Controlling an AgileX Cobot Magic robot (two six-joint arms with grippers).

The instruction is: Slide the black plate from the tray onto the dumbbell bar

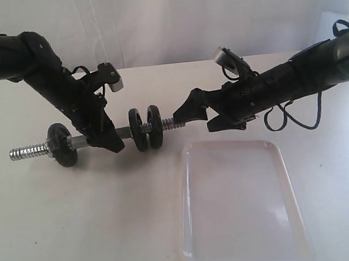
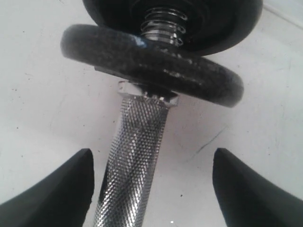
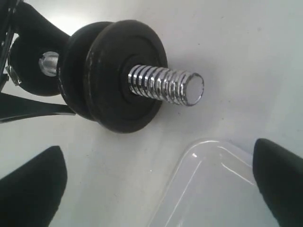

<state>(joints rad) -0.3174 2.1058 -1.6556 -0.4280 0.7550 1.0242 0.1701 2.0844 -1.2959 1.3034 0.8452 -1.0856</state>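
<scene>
Right wrist view: right fingers [image 3: 28,189] released, spread wide, black plate [image 3: 118,56] on dumbbell bar [image 3: 161,85] ahead between them. Also released: left fingers [image 2: 52,189], straddling knurled bar.

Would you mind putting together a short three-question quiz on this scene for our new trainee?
1. Multiple choice: how many black plates sit on the dumbbell bar? A one, B two, C three.
2. True or false: one of them lies in the tray.
3. Fill in: the jaws of the left gripper stand ___, one on each side of the bar.
Key: 1 C; 2 false; 3 open.
</scene>
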